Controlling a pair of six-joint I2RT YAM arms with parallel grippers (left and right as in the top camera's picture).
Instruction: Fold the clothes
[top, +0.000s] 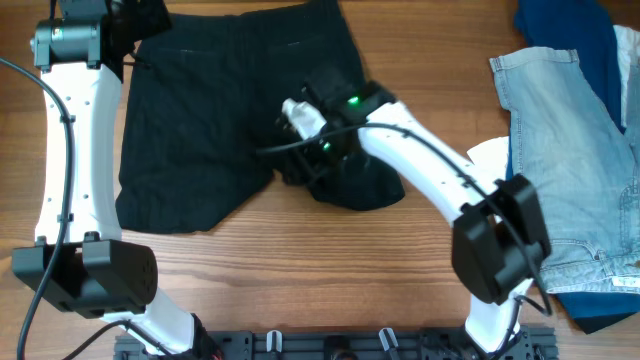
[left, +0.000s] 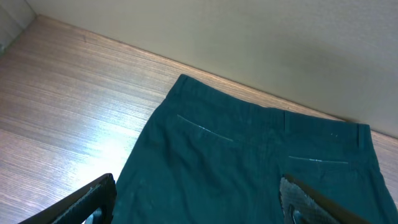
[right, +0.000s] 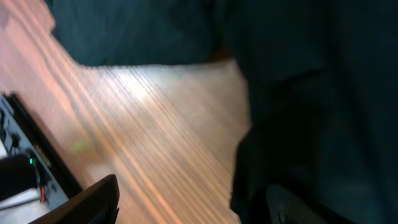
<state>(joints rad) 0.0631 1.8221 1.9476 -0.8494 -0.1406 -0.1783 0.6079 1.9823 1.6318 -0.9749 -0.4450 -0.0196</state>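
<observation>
Jaws on both arms stood parted, gripping nothing. You held the left gripper (left: 198, 190) above the waistband end of the black shorts (top: 200, 120), which lay spread on the table (top: 300, 270), probably to lift that edge for a fold. Your right gripper (top: 300, 150) sat low by the crotch, where one leg was bunched. Cloth lay beside one finger and bare wood beneath the other.

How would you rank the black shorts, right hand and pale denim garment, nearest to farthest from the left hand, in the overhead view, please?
From the left hand:
1. Black shorts, directly beside it.
2. Right hand, mid-table.
3. Pale denim garment, far right.
</observation>
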